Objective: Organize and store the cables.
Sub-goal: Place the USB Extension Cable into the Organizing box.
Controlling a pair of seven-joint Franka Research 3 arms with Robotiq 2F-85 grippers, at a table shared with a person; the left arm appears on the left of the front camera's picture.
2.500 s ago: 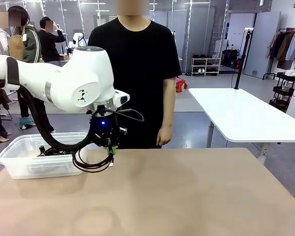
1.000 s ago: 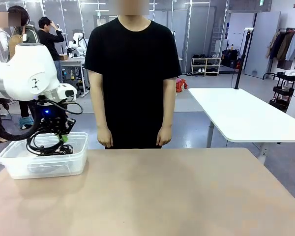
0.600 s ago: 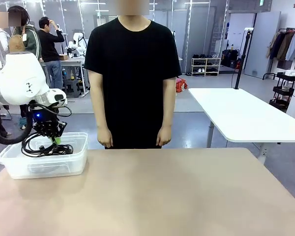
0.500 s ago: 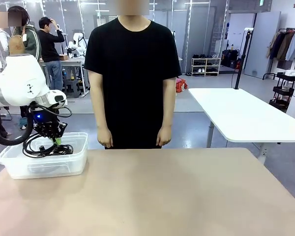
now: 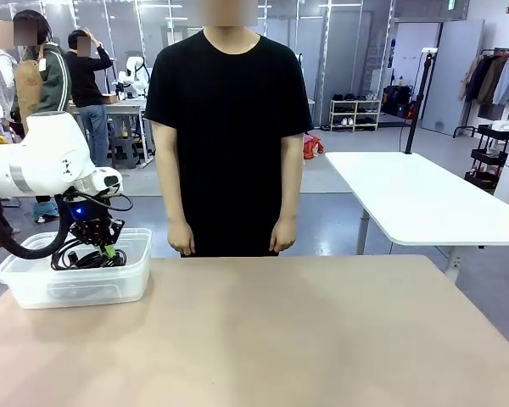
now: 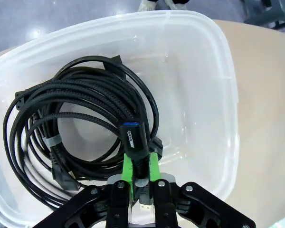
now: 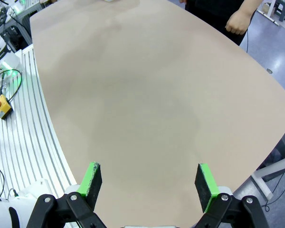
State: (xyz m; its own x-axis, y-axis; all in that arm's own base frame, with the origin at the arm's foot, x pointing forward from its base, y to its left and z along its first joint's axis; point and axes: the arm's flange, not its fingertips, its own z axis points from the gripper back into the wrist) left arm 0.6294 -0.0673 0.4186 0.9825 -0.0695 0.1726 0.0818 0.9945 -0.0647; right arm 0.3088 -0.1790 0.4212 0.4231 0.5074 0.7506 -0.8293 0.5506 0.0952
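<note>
My left jaws (image 6: 141, 183) hang inside the clear plastic tub (image 6: 218, 61) at the table's (image 5: 322, 339) left far corner, green pads (image 6: 128, 166) beside a black plug; whether they still clamp it, I cannot tell. Risk: lifting now could snag that plug and drag the coiled black cables (image 6: 80, 118) out. My right jaws (image 7: 149, 187) stand released over bare table. Count: one tub; overlapping coils, at least two.

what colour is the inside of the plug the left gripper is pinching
Blue, on the black plug between the left gripper's green pads; left wrist view.
</note>
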